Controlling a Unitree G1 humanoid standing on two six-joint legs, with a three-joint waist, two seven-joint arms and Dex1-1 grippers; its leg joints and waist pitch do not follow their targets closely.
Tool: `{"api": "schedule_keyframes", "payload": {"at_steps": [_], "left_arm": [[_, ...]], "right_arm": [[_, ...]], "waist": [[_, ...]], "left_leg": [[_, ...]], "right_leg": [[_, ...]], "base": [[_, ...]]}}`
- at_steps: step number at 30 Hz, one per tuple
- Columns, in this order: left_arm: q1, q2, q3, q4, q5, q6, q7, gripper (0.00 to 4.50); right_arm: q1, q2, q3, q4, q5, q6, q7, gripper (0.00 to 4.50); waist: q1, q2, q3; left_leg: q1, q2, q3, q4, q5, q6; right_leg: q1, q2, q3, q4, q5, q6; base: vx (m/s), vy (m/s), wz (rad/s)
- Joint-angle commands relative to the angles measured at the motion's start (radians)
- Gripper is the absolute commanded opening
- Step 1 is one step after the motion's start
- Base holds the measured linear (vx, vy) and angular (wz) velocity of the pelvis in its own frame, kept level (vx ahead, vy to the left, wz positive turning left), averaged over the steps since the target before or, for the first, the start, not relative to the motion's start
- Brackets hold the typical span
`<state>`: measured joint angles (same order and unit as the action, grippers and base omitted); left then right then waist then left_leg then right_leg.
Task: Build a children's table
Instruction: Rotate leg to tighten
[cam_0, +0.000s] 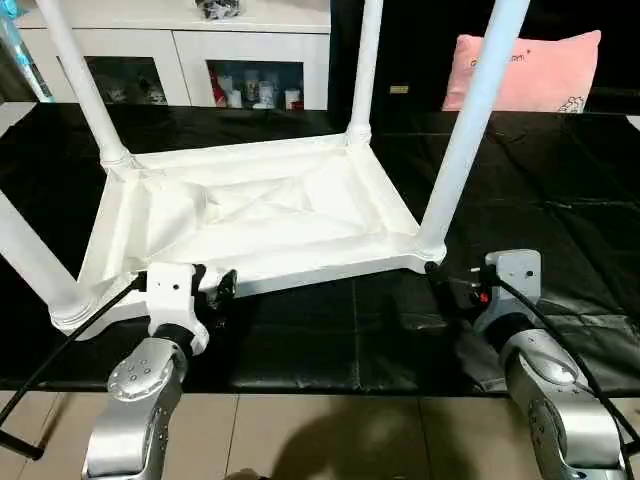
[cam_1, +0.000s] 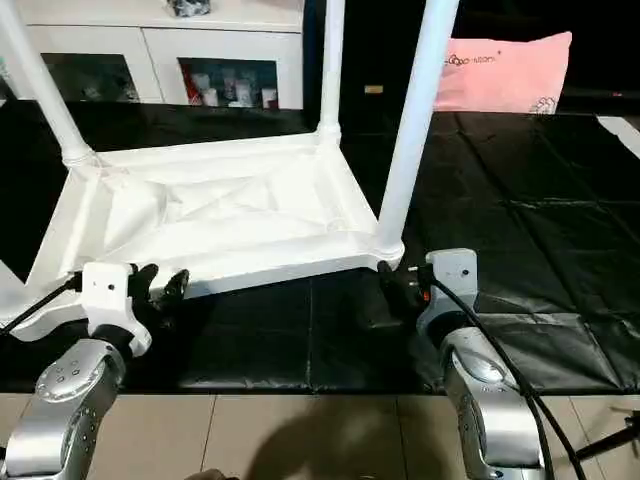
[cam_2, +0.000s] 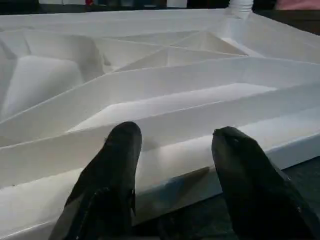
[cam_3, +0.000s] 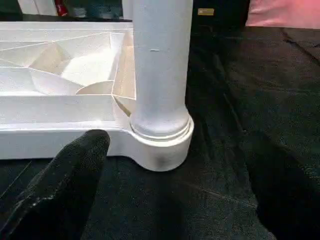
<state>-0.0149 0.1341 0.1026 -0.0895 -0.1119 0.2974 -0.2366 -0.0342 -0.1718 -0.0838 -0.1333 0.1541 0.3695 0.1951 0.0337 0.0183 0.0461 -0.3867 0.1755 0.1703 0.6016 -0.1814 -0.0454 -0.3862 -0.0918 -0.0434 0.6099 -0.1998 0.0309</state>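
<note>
The children's table lies upside down on the black mat. Its white ribbed tabletop (cam_0: 250, 215) faces up, and four white legs stand upright in the corner sockets: far left (cam_0: 80, 85), far right (cam_0: 365, 65), near right (cam_0: 470, 120) and near left (cam_0: 30, 260). My left gripper (cam_0: 215, 290) is open at the tabletop's near long rim (cam_2: 165, 165), its black fingers (cam_2: 120, 150) just in front of the edge with nothing between them. My right gripper (cam_0: 450, 280) is wide open right in front of the near right leg's socket (cam_3: 160, 145), apart from it.
A white glass-door cabinet (cam_0: 180, 60) stands behind the mat, and a pink pillow (cam_0: 525, 70) lies at the back right. The black mat (cam_0: 560, 200) stretches to the right of the table. Tan floor (cam_0: 330, 440) shows below the mat's near edge.
</note>
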Motion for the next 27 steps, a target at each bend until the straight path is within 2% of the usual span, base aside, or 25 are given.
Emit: {"api": "schedule_keyframes", "payload": {"at_steps": [1,4,5,6,7,8,9,10,11,12,13,14,15,16,17,18,19,20,22,23,24,25,26,27], "left_arm": [[-0.027,0.004,-0.004,0.012,-0.001,-0.012,-0.002,2.6],[-0.031,0.009,-0.013,0.007,-0.006,-0.025,-0.019,2.6],[-0.028,0.01,-0.016,0.004,-0.008,-0.022,-0.021,2.6],[-0.027,0.011,-0.016,0.003,-0.007,-0.019,-0.019,2.6],[-0.026,0.011,-0.016,0.003,-0.005,-0.02,-0.017,2.6],[-0.026,0.013,-0.015,0.004,-0.003,-0.021,-0.015,2.6],[-0.026,0.013,-0.015,0.004,-0.003,-0.021,-0.015,2.6],[-0.026,0.014,-0.015,0.007,-0.002,-0.024,-0.013,2.6],[-0.026,0.014,-0.015,0.007,-0.001,-0.022,-0.012,2.6],[-0.026,0.018,-0.016,0.007,0.007,-0.02,-0.005,2.6],[-0.027,0.019,-0.013,0.009,0.006,-0.018,-0.004,2.6],[-0.027,0.019,-0.013,0.009,0.006,-0.018,-0.004,2.6],[-0.028,0.018,-0.012,0.01,0.008,-0.015,0.0,2.6],[-0.028,0.018,-0.012,0.01,0.009,-0.012,0.003,2.6],[-0.029,0.019,-0.012,0.01,0.007,-0.014,0.003,2.6],[-0.029,0.022,-0.015,0.01,0.008,-0.015,0.002,2.6],[-0.029,0.023,-0.016,0.01,0.007,-0.016,0.002,2.6],[-0.029,0.023,-0.016,0.009,0.007,-0.015,0.002,2.6],[-0.03,0.025,-0.019,0.008,0.005,-0.015,0.001,2.6],[-0.031,0.026,-0.019,0.007,0.005,-0.014,0.0,2.6],[-0.031,0.026,-0.02,0.007,0.005,-0.014,0.0,2.6],[-0.031,0.026,-0.02,0.007,0.005,-0.013,0.0,2.6],[-0.032,0.027,-0.021,0.006,0.004,-0.012,-0.002,2.6],[-0.033,0.027,-0.021,0.006,0.004,-0.011,-0.001,2.6]], "right_arm": [[-0.001,0.007,-0.023,0.013,-0.001,-0.024,-0.014,4.5],[0.003,0.015,-0.033,0.012,0.015,-0.01,-0.018,4.5],[0.004,0.021,-0.042,0.014,0.027,-0.005,-0.022,4.5],[0.003,0.022,-0.045,0.014,0.029,-0.002,-0.024,4.5],[0.002,0.021,-0.044,0.015,0.028,-0.004,-0.023,4.5],[0.001,0.019,-0.043,0.016,0.026,-0.01,-0.021,4.5],[0.001,0.019,-0.043,0.016,0.026,-0.01,-0.021,4.5],[0.001,0.015,-0.039,0.018,0.021,-0.023,-0.018,4.5],[0.001,0.014,-0.038,0.018,0.021,-0.025,-0.017,4.5],[0.0,0.011,-0.032,0.02,0.017,-0.032,-0.013,4.5],[-0.003,0.006,-0.023,0.022,0.015,-0.035,0.001,4.5],[-0.003,0.006,-0.023,0.022,0.015,-0.035,0.001,4.5],[-0.005,0.005,-0.019,0.022,0.017,-0.033,0.01,4.5],[-0.006,0.005,-0.018,0.022,0.019,-0.031,0.016,4.5],[-0.007,0.005,-0.018,0.022,0.021,-0.025,0.019,4.5],[-0.007,0.008,-0.019,0.023,0.022,-0.019,0.018,4.5],[-0.007,0.008,-0.019,0.024,0.022,-0.019,0.017,4.5],[-0.007,0.009,-0.019,0.024,0.023,-0.019,0.015,4.5],[-0.006,0.012,-0.022,0.027,0.026,-0.02,0.012,4.5],[-0.005,0.013,-0.022,0.028,0.026,-0.021,0.011,4.5],[-0.005,0.013,-0.022,0.028,0.027,-0.022,0.011,4.5],[-0.004,0.013,-0.021,0.028,0.027,-0.023,0.01,4.5],[-0.004,0.012,-0.021,0.027,0.028,-0.023,0.009,4.5],[-0.002,0.012,-0.022,0.026,0.028,-0.024,0.008,4.5]], "waist": [[-0.003,-0.004,-0.049],[-0.003,-0.005,-0.049],[0.008,-0.02,-0.049],[0.006,-0.011,-0.056],[0.014,-0.015,-0.06],[0.017,-0.02,-0.062],[0.032,-0.019,-0.063],[0.037,-0.02,-0.062],[0.043,-0.015,-0.06],[0.045,0.003,-0.058],[0.021,0.02,-0.058],[0.004,0.028,-0.061],[-0.01,0.03,-0.062],[-0.015,0.034,-0.055],[-0.015,0.029,-0.053],[-0.015,0.024,-0.051],[-0.017,0.018,-0.05],[-0.017,0.011,-0.046],[-0.017,0.009,-0.046],[-0.018,0.009,-0.047],[-0.019,0.003,-0.047],[-0.019,0.0,-0.044],[-0.018,0.004,-0.043],[-0.021,0.0,-0.043]], "left_leg": [[0.016,0.039,-0.016,-0.09,-0.338,-0.02],[0.014,0.038,-0.016,-0.09,-0.334,-0.02],[0.023,0.027,-0.003,-0.075,-0.357,-0.029],[-0.008,0.027,-0.001,-0.079,-0.272,0.038],[-0.004,0.023,0.005,-0.055,-0.229,0.111],[-0.015,0.019,0.001,-0.042,-0.197,0.146],[-0.03,0.024,-0.015,-0.005,-0.144,0.196],[-0.038,0.029,-0.027,0.017,-0.129,0.212],[-0.06,0.042,-0.054,0.052,-0.111,0.224],[-0.044,0.059,-0.068,0.013,-0.108,0.212],[0.005,0.048,-0.043,-0.059,-0.125,0.224],[0.039,0.045,-0.046,-0.069,-0.128,0.233],[0.05,0.052,-0.052,-0.072,-0.128,0.235],[0.034,0.061,-0.05,-0.099,-0.174,0.155],[0.03,0.061,-0.05,-0.105,-0.226,0.104],[0.028,0.048,-0.045,-0.111,-0.358,-0.005],[0.029,0.04,-0.042,-0.112,-0.422,-0.044],[0.032,0.032,-0.039,-0.111,-0.53,-0.093],[0.038,0.027,-0.045,-0.107,-0.599,-0.104],[0.037,0.027,-0.046,-0.107,-0.594,-0.102],[0.03,0.025,-0.043,-0.108,-0.577,-0.09],[0.03,0.025,-0.04,-0.107,-0.578,-0.074],[0.031,0.024,-0.04,-0.106,-0.583,-0.069],[0.031,0.023,-0.039,-0.104,-0.586,-0.064]], "right_leg": [[0.018,-0.034,0.035,-0.091,-0.3,-0.116],[0.019,-0.034,0.035,-0.091,-0.292,-0.115],[0.008,-0.036,0.044,-0.098,-0.33,-0.099],[0.035,-0.058,0.056,-0.094,-0.269,-0.111],[0.03,-0.088,0.071,-0.107,-0.266,-0.126],[0.043,-0.107,0.082,-0.111,-0.259,-0.134],[0.055,-0.165,0.111,-0.131,-0.292,-0.142],[0.057,-0.195,0.129,-0.14,-0.323,-0.149],[0.063,-0.236,0.155,-0.148,-0.37,-0.17],[0.05,-0.193,0.122,-0.139,-0.401,-0.198],[0.014,-0.047,0.044,-0.089,-0.33,-0.201],[-0.014,0.011,0.014,-0.054,-0.269,-0.193],[-0.019,0.028,0.002,-0.034,-0.206,-0.186],[-0.013,0.029,-0.009,-0.008,-0.093,-0.146],[-0.008,0.023,-0.004,-0.014,-0.076,-0.136],[-0.004,0.004,0.01,-0.034,-0.081,-0.115],[-0.003,-0.006,0.017,-0.046,-0.106,-0.104],[-0.004,-0.023,0.029,-0.068,-0.204,-0.079],[-0.002,-0.038,0.037,-0.092,-0.335,-0.04],[0.001,-0.038,0.036,-0.095,-0.329,-0.038],[0.005,-0.04,0.036,-0.099,-0.317,-0.034],[0.001,-0.044,0.038,-0.105,-0.348,-0.031],[-0.001,-0.045,0.039,-0.108,-0.374,-0.031],[-0.003,-0.045,0.039,-0.112,-0.401,-0.029]], "base": [[0.0,0.0,0.0],[0.0,0.0,0.0],[0.0,0.0,0.0],[0.0,0.0,0.0],[0.0,0.0,0.0],[0.0,0.0,0.0],[0.009,0.056,-0.01],[0.009,0.056,-0.01],[0.006,0.103,-0.05],[0.004,0.142,-0.04],[0.004,0.142,-0.04],[0.013,0.161,0.06],[0.0,0.177,0.09],[0.0,0.177,0.09],[-0.03,0.157,0.09],[-0.041,0.101,0.07],[-0.041,0.101,0.07],[-0.043,0.055,0.01],[0.0,0.0,0.0],[0.0,0.0,0.0],[0.0,0.0,0.0],[0.0,0.0,0.0],[0.0,0.0,0.0],[0.0,0.0,0.0]]}}
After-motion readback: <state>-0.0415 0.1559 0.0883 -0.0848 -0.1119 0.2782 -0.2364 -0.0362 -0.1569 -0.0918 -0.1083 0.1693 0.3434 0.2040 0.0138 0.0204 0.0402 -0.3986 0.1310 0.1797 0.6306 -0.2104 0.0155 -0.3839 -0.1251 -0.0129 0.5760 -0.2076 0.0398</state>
